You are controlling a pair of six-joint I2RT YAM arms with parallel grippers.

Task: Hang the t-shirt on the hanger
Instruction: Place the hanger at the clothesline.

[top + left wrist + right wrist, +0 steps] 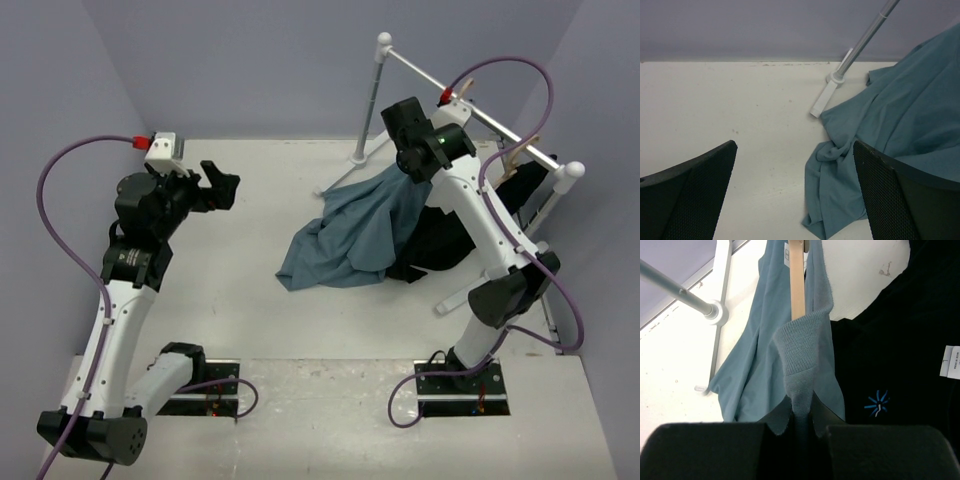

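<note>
The teal t-shirt (355,230) hangs from my right gripper (408,172) and trails onto the table. In the right wrist view the right gripper (801,420) is shut on the shirt's ribbed collar (802,347). A pale wooden bar of the hanger (797,280) runs up inside the shirt (760,350) just beyond the collar. The hanger is hidden in the top view. My left gripper (222,185) is open and empty, held above the table left of the shirt. In its own view, the left gripper (794,146) looks at the shirt's lower folds (840,185).
A metal clothes rail (450,85) stands at the back right, with its foot (825,97) on the table. A second beige hanger (522,148) hangs on the rail. A black t-shirt (440,240) with a small blue logo (876,404) hangs beside the teal one.
</note>
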